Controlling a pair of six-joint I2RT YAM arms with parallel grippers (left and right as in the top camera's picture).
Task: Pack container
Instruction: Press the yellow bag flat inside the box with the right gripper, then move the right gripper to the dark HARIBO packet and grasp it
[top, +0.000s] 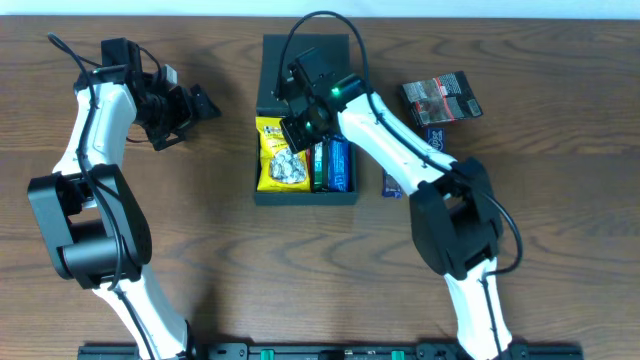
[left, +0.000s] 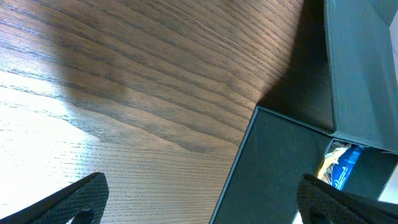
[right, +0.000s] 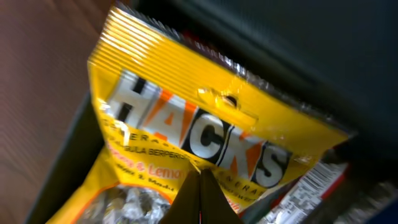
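The container (top: 300, 197) is set mid-table, lid open. The yellow bag (top: 280, 155) packed inside could be snagged or torn by the right gripper (top: 297, 130), pinched tight on nothing over it. The left gripper (top: 190, 115) is held wide, aside.

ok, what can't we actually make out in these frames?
Right wrist: whether the shut right pincer touches the yellow bag is unclear; the bag's lower part is cut off by the bottom edge, small print blurred.
Left wrist: container cut off at the right and bottom edges; contents only a sliver.
Overhead: blue packet beside the container mostly under the right arm; dark packet print too small.
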